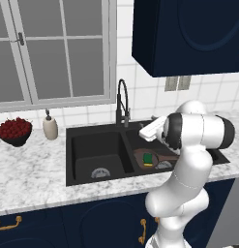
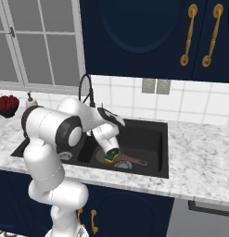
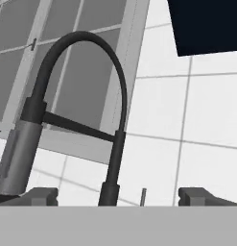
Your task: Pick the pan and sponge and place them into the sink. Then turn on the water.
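Observation:
The black double-basin sink (image 1: pixel 92 145) (image 2: pixel 148 139) is set in the marble counter. In its right basin lies the brown pan (image 1: pixel 140 154) (image 2: pixel 121 159), handle pointing right, with the green-and-yellow sponge (image 1: pixel 149 159) (image 2: pixel 110 157) resting on it. My gripper (image 3: pixel 118 197) is open and holds nothing. It hovers above the right basin (image 1: pixel 141 130), pointing at the black gooseneck faucet (image 3: pixel 115 96) (image 1: pixel 122 104) close in front of it. A thin lever (image 3: pixel 143 196) shows between the fingertips beside the faucet's base. The water is out of view.
A beige soap dispenser (image 1: pixel 50 127) and a dark bowl of red fruit (image 1: pixel 14 131) stand on the counter left of the sink. A window (image 1: pixel 53 48) is behind the faucet. Dark blue upper cabinets (image 1: pixel 188 34) hang above the right side.

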